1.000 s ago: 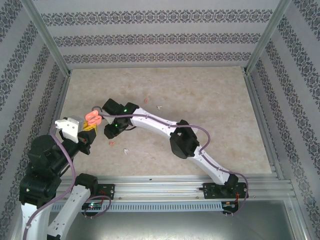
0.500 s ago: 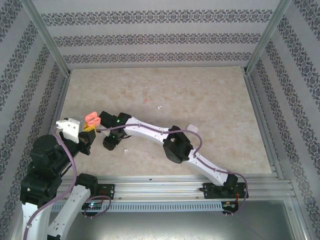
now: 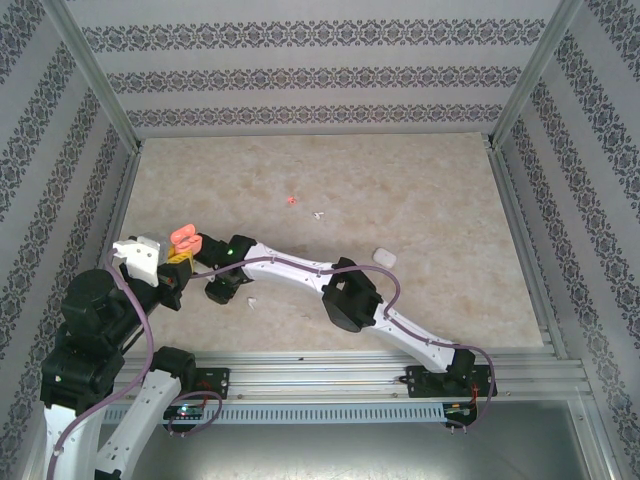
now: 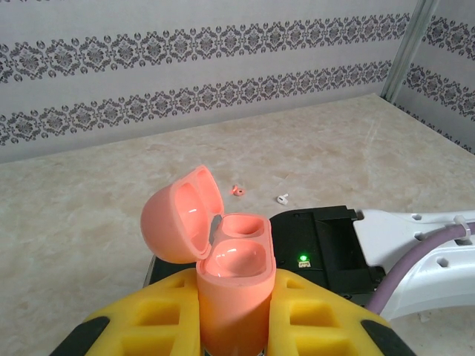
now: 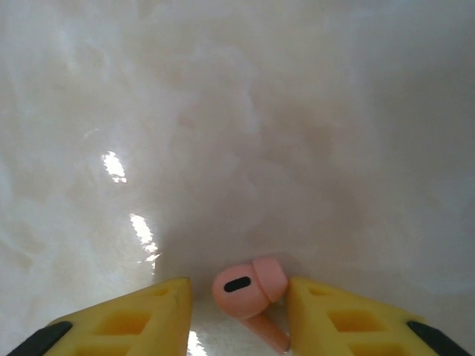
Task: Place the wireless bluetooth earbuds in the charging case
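My left gripper (image 4: 231, 311) is shut on the coral charging case (image 4: 230, 274), which it holds upright with the lid (image 4: 182, 215) swung open and both wells empty. From above, the case (image 3: 186, 238) is at the table's left. My right gripper (image 5: 239, 297) is down at the table just beside it, jaws narrowly open. One coral earbud (image 5: 245, 289) lies between its yellow fingers (image 5: 148, 311). The right finger touches the earbud and a small gap shows on the left side. Another coral earbud (image 3: 291, 200) and a white earbud (image 3: 319, 214) lie farther back.
A white rounded case (image 3: 384, 257) lies on the table right of centre. A second white earbud (image 3: 251, 298) lies by my right wrist (image 3: 218, 292). The right arm stretches across the near table. Patterned walls enclose three sides.
My right arm has swung nearer and lower, onto the coral earbud that lay on the table. Its jaws widened, then narrowed around it. The white case has come into view.
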Controlling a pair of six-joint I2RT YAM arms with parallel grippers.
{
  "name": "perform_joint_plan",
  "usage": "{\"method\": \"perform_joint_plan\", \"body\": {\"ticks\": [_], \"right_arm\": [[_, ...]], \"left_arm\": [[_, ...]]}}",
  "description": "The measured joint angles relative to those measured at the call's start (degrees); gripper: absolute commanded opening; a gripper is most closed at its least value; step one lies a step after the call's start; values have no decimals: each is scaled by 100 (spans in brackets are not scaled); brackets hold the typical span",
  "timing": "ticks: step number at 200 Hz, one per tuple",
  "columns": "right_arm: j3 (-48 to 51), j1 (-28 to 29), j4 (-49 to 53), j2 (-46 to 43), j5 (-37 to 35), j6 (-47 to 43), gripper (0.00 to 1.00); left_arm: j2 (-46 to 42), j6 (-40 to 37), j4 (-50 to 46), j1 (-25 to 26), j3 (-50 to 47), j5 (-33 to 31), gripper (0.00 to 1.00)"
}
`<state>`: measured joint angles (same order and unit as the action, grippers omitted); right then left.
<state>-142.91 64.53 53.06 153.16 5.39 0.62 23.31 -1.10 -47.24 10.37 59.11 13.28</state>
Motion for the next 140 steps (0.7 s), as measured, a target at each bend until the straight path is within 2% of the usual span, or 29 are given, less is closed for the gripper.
{"method": "perform_joint_plan", "body": {"ticks": [33, 82, 109, 140], "right_arm": [[-24, -31, 90, 0, -70, 138, 27], [118, -315, 203, -103, -61, 820, 23], [997, -673, 109, -614, -81, 1303, 22], [2465, -1266, -164, -1482, -168, 1897, 22]], "left_arm": [[0, 4, -9, 0, -39, 28, 0], [9, 116, 4, 0, -201, 212, 0], [68, 262, 79, 0, -404, 407, 0], [260, 422, 444, 0, -649, 706, 0]]}}
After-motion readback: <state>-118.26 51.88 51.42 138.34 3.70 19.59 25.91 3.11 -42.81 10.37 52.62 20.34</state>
